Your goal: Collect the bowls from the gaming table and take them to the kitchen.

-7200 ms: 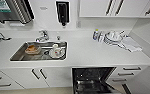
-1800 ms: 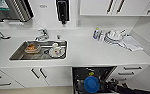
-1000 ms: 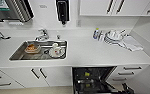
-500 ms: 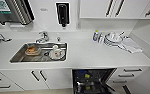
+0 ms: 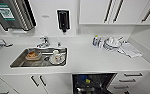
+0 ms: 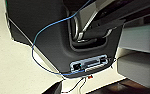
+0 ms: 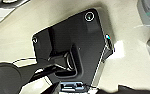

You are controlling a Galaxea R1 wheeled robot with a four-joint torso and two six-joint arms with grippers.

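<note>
I face the kitchen: a white countertop (image 5: 96,61), a steel sink (image 5: 18,61) and white cabinets (image 5: 96,11) with dark bar handles. Below the counter a dishwasher (image 5: 93,83) stands open and dark inside. A small blue patch (image 5: 82,77) and a small yellow patch (image 5: 87,80) show in it; I cannot tell whether they are the bowls. The gaming table is out of view. Both wrist views look past the robot's own dark plate onto pale floor.
Dishes lie in the sink, among them an orange one (image 5: 32,55) and a white plate (image 5: 57,58). A tap (image 5: 44,41) stands behind it. A stack of white crockery (image 5: 112,43) and a cloth (image 5: 129,50) sit at the counter's right. A black dispenser (image 5: 63,20) hangs on the wall.
A blue round thing that showed low in front of the open dishwasher 1.8 s ago has gone from there. Over the last second the kitchen view has stayed nearly the same.
</note>
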